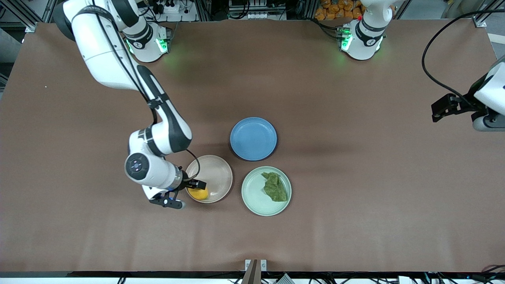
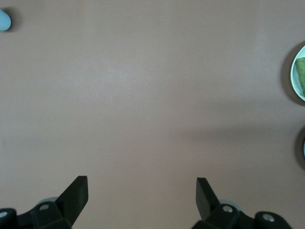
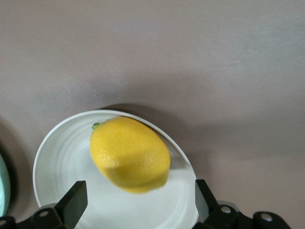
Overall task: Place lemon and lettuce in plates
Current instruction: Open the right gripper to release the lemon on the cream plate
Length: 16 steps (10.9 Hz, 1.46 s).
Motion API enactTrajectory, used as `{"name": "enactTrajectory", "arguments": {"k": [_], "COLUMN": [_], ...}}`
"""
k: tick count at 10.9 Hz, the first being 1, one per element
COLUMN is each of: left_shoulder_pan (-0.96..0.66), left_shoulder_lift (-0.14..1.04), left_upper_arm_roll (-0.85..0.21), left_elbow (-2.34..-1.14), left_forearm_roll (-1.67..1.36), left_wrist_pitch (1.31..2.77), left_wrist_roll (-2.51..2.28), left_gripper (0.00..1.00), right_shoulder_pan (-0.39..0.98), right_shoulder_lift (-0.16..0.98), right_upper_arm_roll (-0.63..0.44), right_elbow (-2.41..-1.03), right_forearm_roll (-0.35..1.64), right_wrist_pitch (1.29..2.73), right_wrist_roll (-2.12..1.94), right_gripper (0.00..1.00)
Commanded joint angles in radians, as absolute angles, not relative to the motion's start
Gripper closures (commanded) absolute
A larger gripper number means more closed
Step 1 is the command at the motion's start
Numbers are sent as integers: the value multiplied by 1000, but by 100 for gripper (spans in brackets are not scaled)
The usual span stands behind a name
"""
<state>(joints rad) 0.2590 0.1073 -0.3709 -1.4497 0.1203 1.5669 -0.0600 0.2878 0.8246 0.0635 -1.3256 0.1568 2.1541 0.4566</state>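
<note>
The yellow lemon point(image 1: 199, 193) is in the pale pink-beige plate point(image 1: 215, 171), at its rim nearest the front camera. My right gripper point(image 1: 196, 189) is low over that rim, open, with the fingers wide of the lemon. In the right wrist view the lemon point(image 3: 129, 153) shows over the plate point(image 3: 62, 162), past the open gripper point(image 3: 140, 200). The dark green lettuce point(image 1: 275, 186) lies in the mint green plate point(image 1: 256, 197). My left gripper point(image 1: 437, 112) waits open and empty over bare table at the left arm's end; it shows in its own view too point(image 2: 142, 195).
An empty blue plate point(image 1: 253, 138) sits farther from the front camera than the other two plates, close to both. The left wrist view shows the mint plate's rim point(image 2: 294, 71) with lettuce point(image 2: 301, 71) at its edge.
</note>
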Motion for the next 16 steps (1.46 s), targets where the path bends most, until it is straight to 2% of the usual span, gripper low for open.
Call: {"name": "enactTrajectory", "arguments": {"k": [1,6,8,9,11,16], "left_shoulder_pan": [288,299,199,110,26,26], "left_shoulder_lift": [51,31,26,20,12,5], "left_upper_arm_roll": [-370,-368,-284,-191,-100,-92], "left_elbow": [-1473,-1474,-1477,-1479,-1480,-1482], "left_forearm_roll": [54,41,44,44,43,44], "left_wrist_pitch": [1545,1513,1513,1513,1511,1491], "left_wrist_roll": [-52,-48,-41,-41,-40,-38], "left_gripper": [0,0,0,0,0,0], "right_shoulder_pan": [239,114,69,45,8,-98], "right_shoulder_lift": [815,737,700,665,582,395], "right_upper_arm_roll": [72,69,67,67,71,71], "right_elbow": [-1253,-1250,-1265,-1302,-1396,-1566], "right_forearm_roll": [189,181,175,166,97,52], "right_wrist_pitch": [1995,1896,1803,1790,1790,1792], "right_wrist_roll": [404,281,200,174,125,80], "right_gripper": [0,0,0,0,0,0]}}
